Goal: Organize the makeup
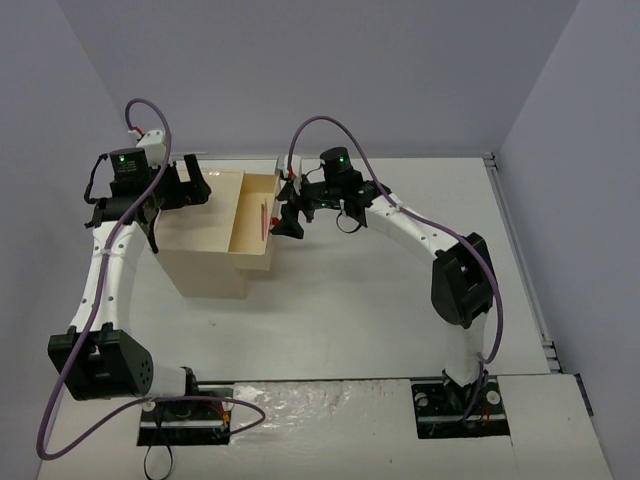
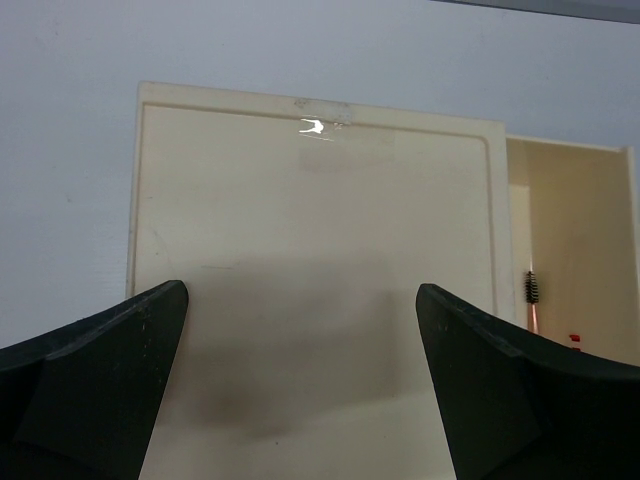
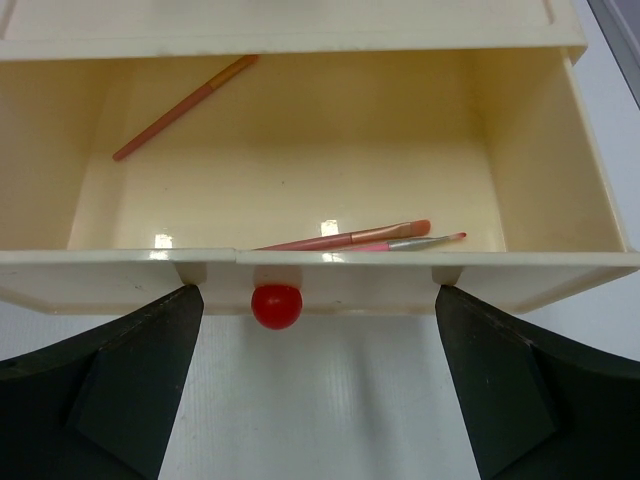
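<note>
Right wrist: pencils (image 3: 350,239) along rim (image 3: 120,268) (drawer (image 3: 300,170))

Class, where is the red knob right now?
In the right wrist view, the red knob sits on the open drawer's front wall, left of centre, just below two pencils lying inside, facing the open right gripper.

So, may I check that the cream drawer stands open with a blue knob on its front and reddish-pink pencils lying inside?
Not quite: the knob is red, not blue, as the right wrist view shows. The rest holds: the cream drawer stands open with that knob on its front, and reddish-pink pencils lie inside.
</note>
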Robot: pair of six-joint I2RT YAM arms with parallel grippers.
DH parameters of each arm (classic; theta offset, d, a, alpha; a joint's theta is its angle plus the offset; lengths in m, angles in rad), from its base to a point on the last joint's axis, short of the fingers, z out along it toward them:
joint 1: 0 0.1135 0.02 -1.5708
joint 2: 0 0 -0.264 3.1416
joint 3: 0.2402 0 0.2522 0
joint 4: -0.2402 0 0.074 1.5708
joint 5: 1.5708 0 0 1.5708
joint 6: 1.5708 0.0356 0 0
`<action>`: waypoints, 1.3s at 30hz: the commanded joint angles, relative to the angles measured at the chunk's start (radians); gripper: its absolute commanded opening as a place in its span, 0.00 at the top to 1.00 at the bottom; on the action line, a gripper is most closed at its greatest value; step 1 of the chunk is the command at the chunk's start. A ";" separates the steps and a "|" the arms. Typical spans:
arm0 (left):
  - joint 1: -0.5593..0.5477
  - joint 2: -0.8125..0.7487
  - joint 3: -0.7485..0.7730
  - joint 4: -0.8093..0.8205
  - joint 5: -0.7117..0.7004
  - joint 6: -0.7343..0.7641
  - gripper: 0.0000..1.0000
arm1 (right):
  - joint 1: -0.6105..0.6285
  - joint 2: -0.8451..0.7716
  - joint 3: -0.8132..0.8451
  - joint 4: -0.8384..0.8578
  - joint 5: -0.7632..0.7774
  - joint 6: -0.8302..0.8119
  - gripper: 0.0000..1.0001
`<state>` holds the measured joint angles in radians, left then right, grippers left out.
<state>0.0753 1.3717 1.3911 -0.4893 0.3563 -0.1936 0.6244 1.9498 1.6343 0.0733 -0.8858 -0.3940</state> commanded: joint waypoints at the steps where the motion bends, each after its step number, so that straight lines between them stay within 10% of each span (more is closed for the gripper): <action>1: 0.006 0.023 -0.015 -0.017 0.059 -0.045 0.03 | 0.032 0.036 0.100 0.088 -0.046 0.025 0.00; 9: 0.007 0.007 -0.006 -0.020 0.064 -0.050 0.03 | 0.041 0.080 0.146 0.146 -0.056 0.080 0.00; 20: 0.095 -0.012 0.129 -0.102 -0.314 0.014 0.03 | 0.043 0.077 0.136 0.148 -0.073 0.084 0.00; 39: 0.096 0.149 0.054 -0.054 0.155 -0.085 0.03 | 0.076 0.162 0.232 0.147 -0.093 0.077 0.00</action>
<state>0.2039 1.5188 1.4798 -0.5266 0.3842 -0.2467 0.6441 2.0917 1.7798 0.1082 -0.9309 -0.3171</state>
